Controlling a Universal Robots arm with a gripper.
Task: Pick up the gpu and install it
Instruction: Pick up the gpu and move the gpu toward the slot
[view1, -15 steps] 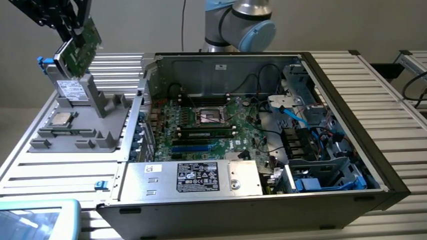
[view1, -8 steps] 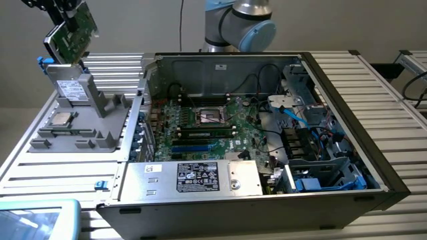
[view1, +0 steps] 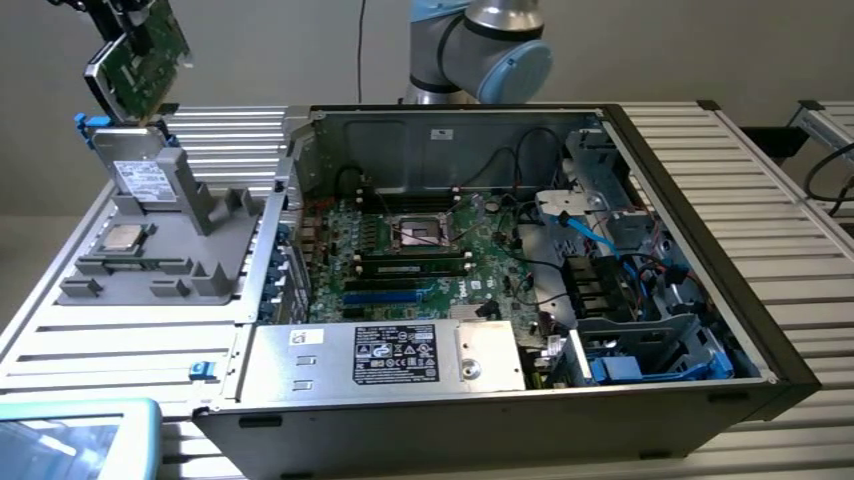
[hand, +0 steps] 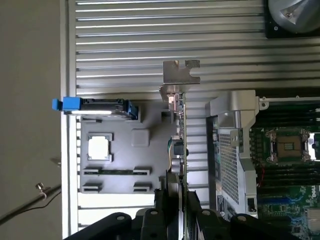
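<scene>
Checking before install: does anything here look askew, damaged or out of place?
Nothing looks damaged or spilled. The gpu hangs tilted in the gripper above the grey parts holder, beside the open computer case.

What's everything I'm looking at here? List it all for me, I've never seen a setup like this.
gpu: one, green with a silvery bracket, held in the air above the holder.
computer case: one, dark, open, mid-table.
motherboard: one, green, inside the case.
memory stick: one, dark, in the holder.
power supply: one, silvery with a black label, at the case's near edge.
holder: one, grey, on the table at the exterior view's left.
processor chip: one, silver, in the holder.
drive: one, silvery with blue clips, upright in the holder.
table: one, slatted silver.
arm: one, grey and light blue, behind the case.
fingers: two, black, closed on the gpu.
</scene>
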